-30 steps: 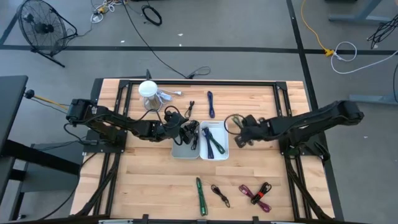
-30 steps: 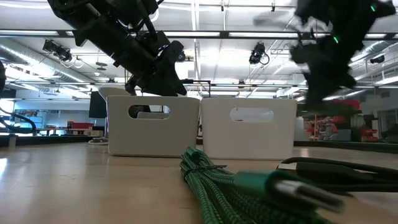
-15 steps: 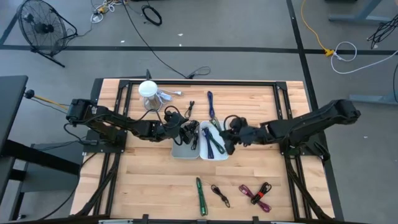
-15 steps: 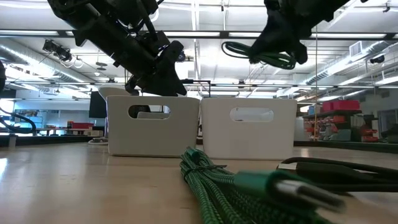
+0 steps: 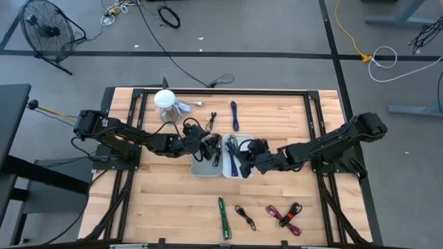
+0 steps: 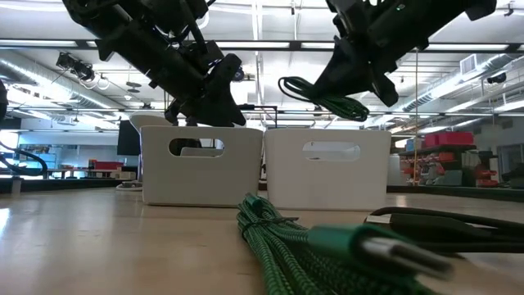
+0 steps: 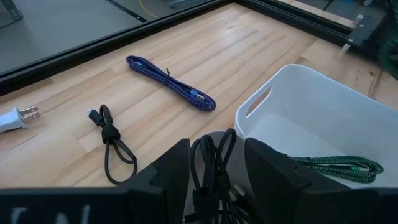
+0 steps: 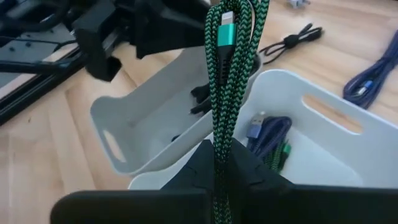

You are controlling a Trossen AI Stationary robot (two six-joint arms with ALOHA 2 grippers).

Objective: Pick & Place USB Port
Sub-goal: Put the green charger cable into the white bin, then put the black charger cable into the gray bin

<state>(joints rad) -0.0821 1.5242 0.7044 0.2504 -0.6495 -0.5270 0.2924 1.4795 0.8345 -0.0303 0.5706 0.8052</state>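
My right gripper (image 8: 219,163) is pinching a green braided USB cable (image 8: 229,68), dangling lengthwise above the right white plastic bin (image 8: 323,134).

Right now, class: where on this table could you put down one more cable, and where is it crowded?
Bare wood lies left of the green cable and right of the blue cable. The two bins mid-table are crowded with both end effectors.

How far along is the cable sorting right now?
Done: a blue cable already lies in the right bin. In hand: the right gripper holds a green cable above that bin, and the left gripper holds a black cable over the left bin. Left: loose cables on the table.
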